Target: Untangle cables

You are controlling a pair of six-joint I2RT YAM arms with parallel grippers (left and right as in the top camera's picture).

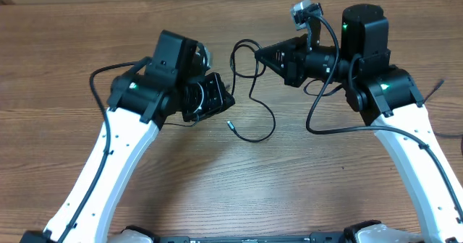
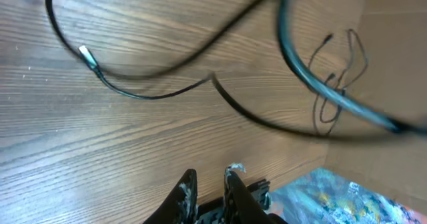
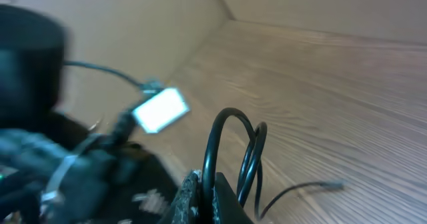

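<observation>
Overhead: cable (image 1: 273,124) sprawls over table (image 1: 239,192) middle, between two arms. Upper end loops up at right gripper (image 1: 264,55); plug (image 1: 230,125) lies free on wood just beside left gripper (image 1: 213,98).

Right wrist view: fingers pressed together, pinching cable, with two thin loops arching up out of jaws.

Left wrist view: fingers (image 2: 190,191) slightly apart, nothing between them, above tabletop. Cable and plug lie ahead, untouched.

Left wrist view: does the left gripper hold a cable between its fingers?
No, only bare table shows between the tips of the left gripper, and the cable lies ahead of it.
</observation>
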